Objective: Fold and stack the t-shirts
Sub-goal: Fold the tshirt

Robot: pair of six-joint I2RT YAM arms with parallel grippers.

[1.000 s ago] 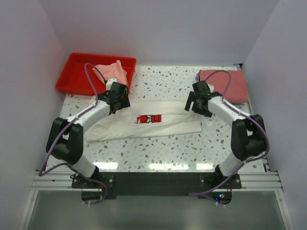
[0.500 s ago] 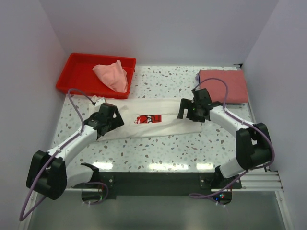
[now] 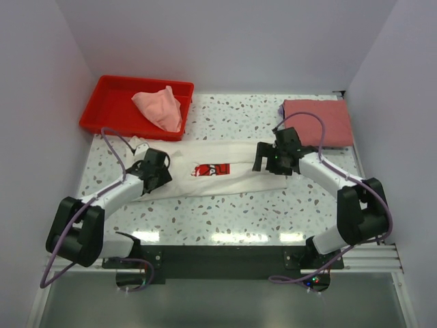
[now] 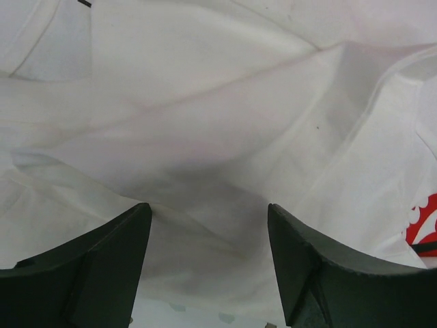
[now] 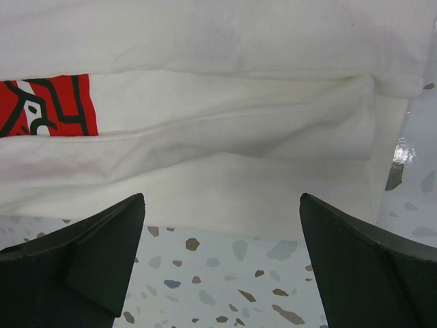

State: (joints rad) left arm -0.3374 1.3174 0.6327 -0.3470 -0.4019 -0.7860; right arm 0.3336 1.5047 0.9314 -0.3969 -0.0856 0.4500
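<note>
A white t-shirt [image 3: 235, 182] with a red chest print [image 3: 210, 169] lies folded into a long band across the table's middle. My left gripper [image 3: 162, 175] is pressed down on its left end. In the left wrist view the left gripper [image 4: 208, 208] is open, with a ridge of the white cloth [image 4: 218, 123] between the jaws. My right gripper [image 3: 268, 164] hovers low over the band's right end. In the right wrist view it [image 5: 221, 198] is open, straddling the near hem [image 5: 225, 205] and bare table. A pale pink t-shirt [image 3: 160, 106] lies crumpled in the tray. A dusty-red t-shirt [image 3: 319, 121] lies folded at the back right.
A red plastic tray [image 3: 109, 102] stands at the back left corner. The speckled table [image 3: 225, 219] runs in front of the white shirt to the arms' bases. White walls close in on the left, the back and the right.
My left arm swung from beside the tray down to the shirt's left end, and its jaws have narrowed. The right gripper moved left onto the shirt's right end and stayed wide open.
</note>
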